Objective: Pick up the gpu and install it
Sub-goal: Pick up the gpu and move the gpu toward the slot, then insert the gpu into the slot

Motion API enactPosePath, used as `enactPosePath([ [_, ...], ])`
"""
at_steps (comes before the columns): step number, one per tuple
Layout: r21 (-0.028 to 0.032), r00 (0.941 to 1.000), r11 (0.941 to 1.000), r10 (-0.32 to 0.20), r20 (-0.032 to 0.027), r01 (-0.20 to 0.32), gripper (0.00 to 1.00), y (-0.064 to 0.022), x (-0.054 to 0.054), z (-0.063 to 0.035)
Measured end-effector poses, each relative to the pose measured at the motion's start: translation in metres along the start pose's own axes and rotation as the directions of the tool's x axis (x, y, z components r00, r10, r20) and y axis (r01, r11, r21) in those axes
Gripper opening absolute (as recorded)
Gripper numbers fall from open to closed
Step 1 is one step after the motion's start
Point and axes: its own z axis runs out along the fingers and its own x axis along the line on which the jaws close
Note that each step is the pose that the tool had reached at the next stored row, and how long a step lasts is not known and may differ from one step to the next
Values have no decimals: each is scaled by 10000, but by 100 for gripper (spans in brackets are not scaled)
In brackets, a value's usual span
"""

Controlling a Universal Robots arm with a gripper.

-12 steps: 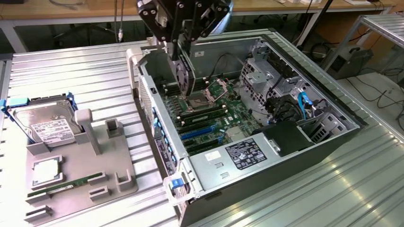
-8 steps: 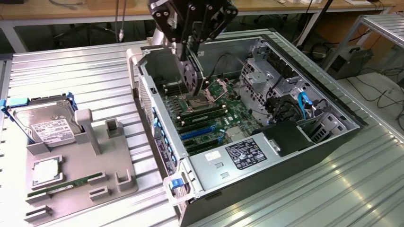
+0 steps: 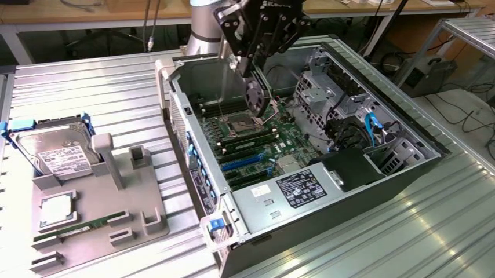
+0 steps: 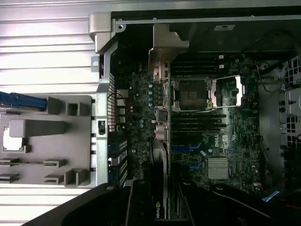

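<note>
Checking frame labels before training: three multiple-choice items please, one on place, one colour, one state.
1. Relative to the case, the gpu is: A lying inside; B held above by the gripper; C beside it.
2. The hard drive has rails coloured: A blue; B red; C yellow.
3. The case side is: A shut; B half covered; C open.
Answers: B, it hangs from the gripper over the motherboard; A, blue strips flank the drive; C, the board lies exposed.
</note>
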Motion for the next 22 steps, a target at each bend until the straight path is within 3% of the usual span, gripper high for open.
enactPosePath([
  [3,14,10000,10000,0,-6,0,26,8,-154,42],
  [9,139,10000,9999,-23,-8,23,26,2,-473,150],
  [13,157,10000,9999,-54,-11,54,26,-10,-682,228],
  [22,155,10000,9999,-52,-28,52,26,-25,-720,249],
])
